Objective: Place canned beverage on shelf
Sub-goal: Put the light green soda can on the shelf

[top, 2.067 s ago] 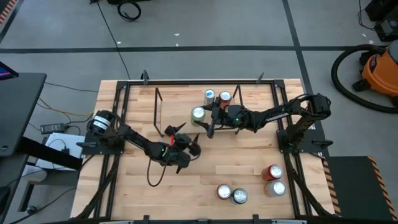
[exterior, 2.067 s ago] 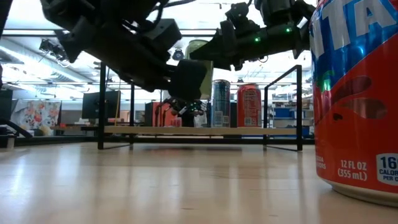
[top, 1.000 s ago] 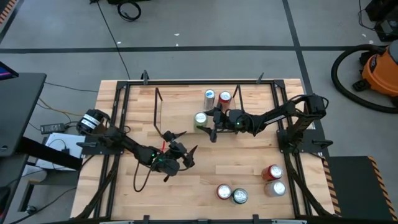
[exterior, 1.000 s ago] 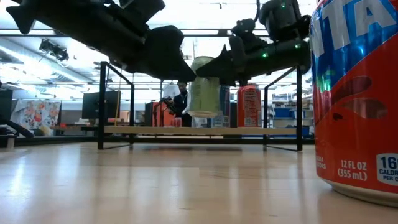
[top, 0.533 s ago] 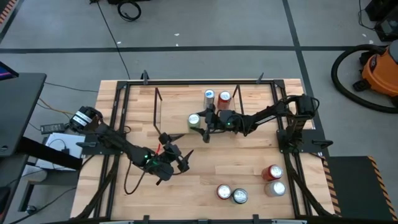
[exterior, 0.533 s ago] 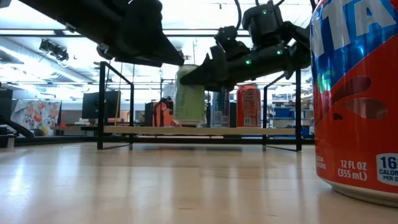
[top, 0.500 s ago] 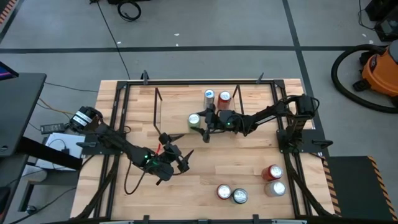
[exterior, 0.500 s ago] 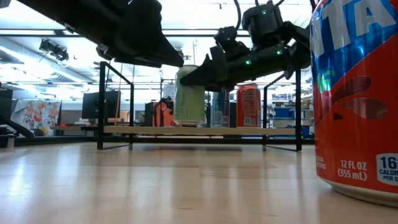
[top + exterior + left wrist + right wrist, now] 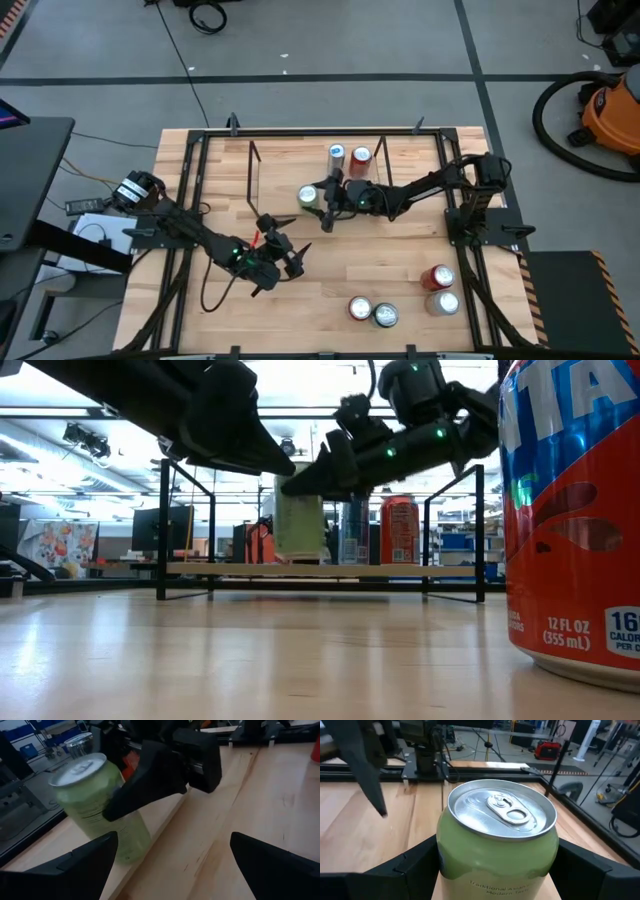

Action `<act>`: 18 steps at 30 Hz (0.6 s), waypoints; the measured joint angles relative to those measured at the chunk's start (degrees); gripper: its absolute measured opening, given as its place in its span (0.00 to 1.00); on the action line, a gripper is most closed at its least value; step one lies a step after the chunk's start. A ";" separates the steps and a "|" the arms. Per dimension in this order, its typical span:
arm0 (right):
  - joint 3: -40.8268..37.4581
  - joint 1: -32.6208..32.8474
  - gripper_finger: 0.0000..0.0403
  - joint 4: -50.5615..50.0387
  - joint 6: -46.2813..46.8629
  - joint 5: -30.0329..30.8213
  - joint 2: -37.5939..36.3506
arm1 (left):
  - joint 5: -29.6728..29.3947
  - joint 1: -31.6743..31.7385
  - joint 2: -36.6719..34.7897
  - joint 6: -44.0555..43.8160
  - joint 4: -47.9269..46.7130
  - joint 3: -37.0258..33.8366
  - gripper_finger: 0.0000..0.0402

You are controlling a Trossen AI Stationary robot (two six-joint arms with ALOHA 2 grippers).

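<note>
A pale green can [image 9: 308, 196] is held by my right gripper [image 9: 322, 198] over the shelf [image 9: 262, 180], a low rack of black rods with a light wood deck [image 9: 240, 570]. The can shows in the low view [image 9: 298, 520] with its bottom close over the deck; I cannot tell whether it touches. A blue can [image 9: 337, 154] and a red can [image 9: 361, 156] stand on the deck's far right part. My left gripper [image 9: 285, 262] is open and empty above the table's middle, on the near side of the shelf, facing the green can [image 9: 95, 805]. My right gripper pinches the green can's side wall [image 9: 445, 857] between its two fingers, one on each side. The fingers [image 9: 150, 785] come level from the table's right, on the can's upper half. The can stays upright, top up, in front of the gripper's body.
Several more cans stand at the table's near right [image 9: 437, 277], [image 9: 360, 308]; one red and blue can [image 9: 575, 510] fills the low view's right. The deck left of the green can [image 9: 275, 185] is bare. A larger black frame [image 9: 190, 180] edges the table.
My right gripper has carried the green can toward the table's left along the shelf and lowered it a little, keeping it upright. My left gripper has drawn back slightly toward the table's near left, then kept still.
</note>
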 joint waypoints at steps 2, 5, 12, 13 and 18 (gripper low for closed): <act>1.63 0.41 0.80 -0.76 -0.84 0.95 0.00 | -0.03 -0.03 0.00 0.01 -0.61 -0.01 0.99; 3.39 0.42 0.80 -0.39 -0.64 0.70 0.00 | -0.10 -0.33 0.02 -0.84 -2.33 0.00 0.99; 5.03 -1.25 0.80 2.02 -0.20 -1.98 2.19 | -0.08 -1.96 -0.02 -4.42 -6.15 0.00 0.99; 5.37 -1.25 0.80 1.93 -0.23 -2.14 2.77 | -0.07 -2.04 -0.02 -4.49 -6.37 0.00 0.99; 10.18 -1.11 0.80 -0.63 -1.76 -2.98 6.77 | -0.07 -2.04 -0.04 -5.65 -7.46 0.00 0.99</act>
